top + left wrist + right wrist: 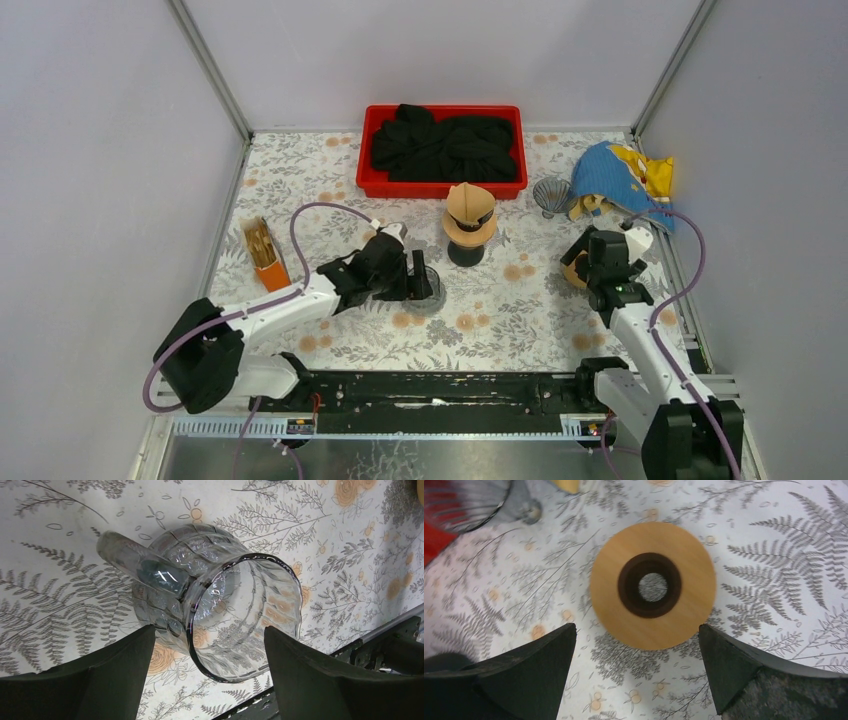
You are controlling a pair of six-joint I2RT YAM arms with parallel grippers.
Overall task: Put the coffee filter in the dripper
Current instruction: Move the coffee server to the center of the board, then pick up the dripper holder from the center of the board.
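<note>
Left gripper (207, 629) spread wide, straddling upright glass vessel (215, 600); right gripper (636, 627) likewise released, above wooden ring (609, 587).

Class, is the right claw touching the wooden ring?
Cannot tell. In the right wrist view the open right claw straddles the wooden ring: table shows beside one finger, but the other fingertip overlaps the ring's edge in the image.

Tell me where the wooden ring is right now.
The wooden ring lies flat on the table, right side, directly under the open right gripper; in the top view the glass dripper and blue cloth sit just behind it.
</note>
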